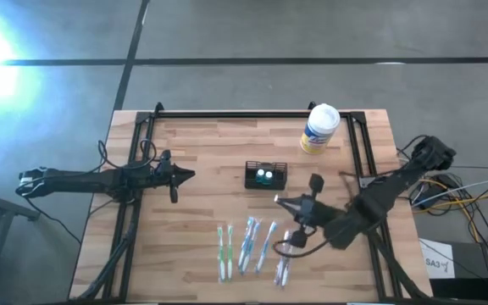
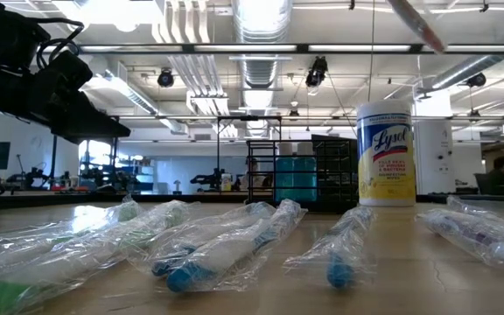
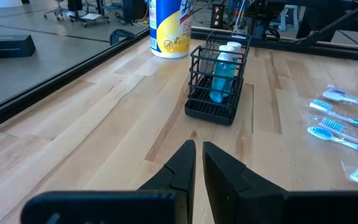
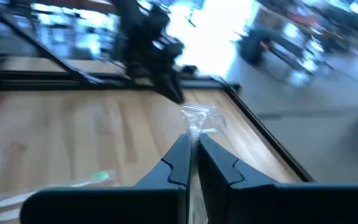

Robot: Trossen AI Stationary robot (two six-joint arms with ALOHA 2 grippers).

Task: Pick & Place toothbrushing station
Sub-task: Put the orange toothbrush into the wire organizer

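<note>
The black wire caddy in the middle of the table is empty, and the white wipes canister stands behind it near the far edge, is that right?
Not quite: the caddy is not empty. The left wrist view shows small blue bottles with white caps standing inside it. The canister does stand near the far edge.

bare boards (image 1: 202, 161) left of caddy (image 1: 265, 176) — canister (image 1: 319, 128) behind right.

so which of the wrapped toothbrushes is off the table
The clear-wrapped toothbrush pinched in the right end effector, lifted beside the black wire-mesh caddy; the other wrapped toothbrushes lie flat on the wooden table.
</note>
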